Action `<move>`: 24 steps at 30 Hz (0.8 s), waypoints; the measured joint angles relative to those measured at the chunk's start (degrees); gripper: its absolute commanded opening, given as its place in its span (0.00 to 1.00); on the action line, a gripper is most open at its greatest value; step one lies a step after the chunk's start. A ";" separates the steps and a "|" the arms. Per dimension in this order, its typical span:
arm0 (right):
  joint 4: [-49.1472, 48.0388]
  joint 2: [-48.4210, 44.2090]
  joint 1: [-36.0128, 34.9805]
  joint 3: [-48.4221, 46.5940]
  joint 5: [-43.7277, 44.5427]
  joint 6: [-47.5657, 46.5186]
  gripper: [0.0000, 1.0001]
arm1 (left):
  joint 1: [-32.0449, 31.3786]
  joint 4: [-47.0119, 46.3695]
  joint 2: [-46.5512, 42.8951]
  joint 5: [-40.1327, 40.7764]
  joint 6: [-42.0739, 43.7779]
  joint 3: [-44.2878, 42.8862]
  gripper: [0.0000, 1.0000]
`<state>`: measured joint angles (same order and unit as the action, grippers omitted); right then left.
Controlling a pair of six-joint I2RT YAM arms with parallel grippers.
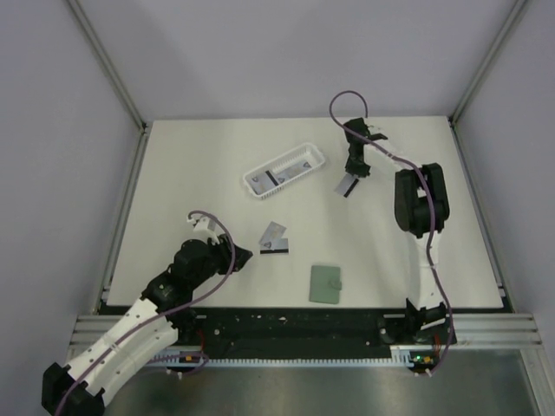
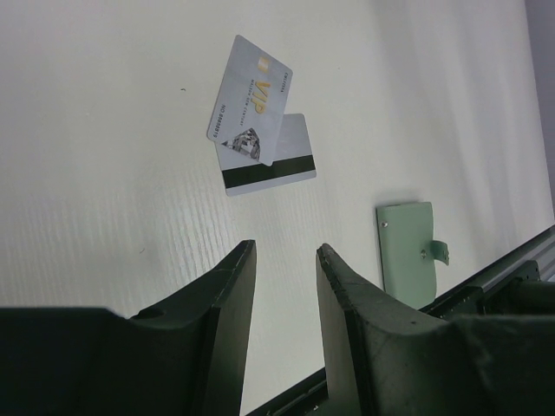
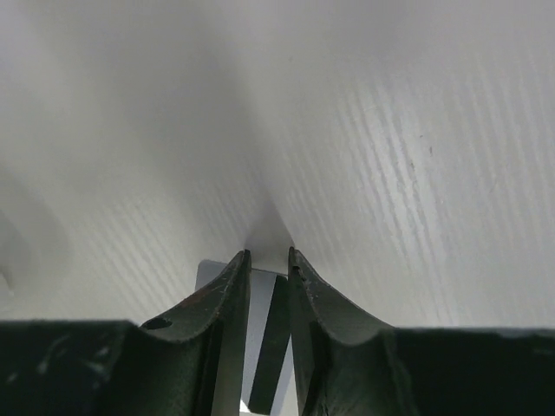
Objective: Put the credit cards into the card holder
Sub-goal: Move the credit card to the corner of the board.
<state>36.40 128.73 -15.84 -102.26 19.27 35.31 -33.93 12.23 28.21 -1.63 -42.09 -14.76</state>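
Striped credit card sits directly beneath right gripper (jaws narrow).

White table, matte. Slotted basket toward far edge, about centre. Two overlapped credit cards mid-surface. Green card holder flat by near edge, right of centre. Third card right of basket; resting or raised, unclear.

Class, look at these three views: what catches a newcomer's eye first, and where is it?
The right hand, toward the far right of the table, pinches a striped card. Two overlapping cards lie mid-table, with the green card holder nearer the front edge.
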 measured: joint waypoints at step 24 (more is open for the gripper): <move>-16.26 -18.67 -7.89 31.06 -2.80 -0.42 0.33 | 0.00 0.22 1.70 -0.48 -0.07 0.00 0.40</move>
<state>20.14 110.06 -23.73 -71.20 16.47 34.89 -33.93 12.45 29.91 -2.11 -42.15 -14.76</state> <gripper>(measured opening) 0.324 0.400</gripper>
